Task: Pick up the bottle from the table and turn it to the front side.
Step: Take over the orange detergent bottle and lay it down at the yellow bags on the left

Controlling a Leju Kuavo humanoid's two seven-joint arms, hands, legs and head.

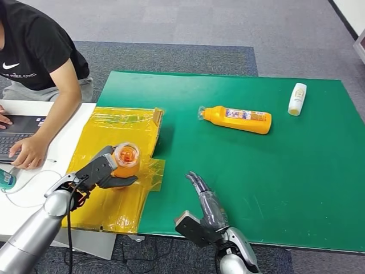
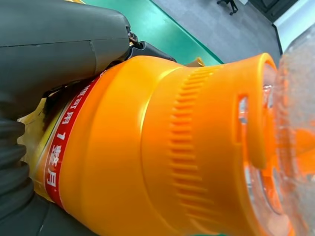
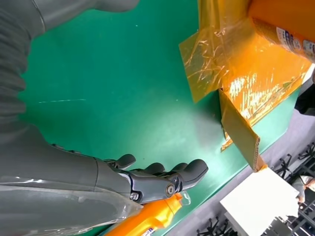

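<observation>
While held: the left hand (image 1: 101,171) grips an orange bottle (image 1: 126,159) over the yellow sheet (image 1: 108,128), at about 8 o'clock on the green mat (image 1: 267,171).
Right hand (image 1: 206,205): spread, holding nothing, at 6 o'clock.
Slip risk: the grip sits high on the smooth body; turning it could let it slide.
Label: seems turned sideways, though the close view is poor.
Other bottle (image 1: 237,119): lying at 12 o'clock.

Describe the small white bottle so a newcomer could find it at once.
Start at the green mat and go to its far right corner. The small white bottle lies there on its side, right of the long orange bottle. It alone is white and stubby.
</observation>
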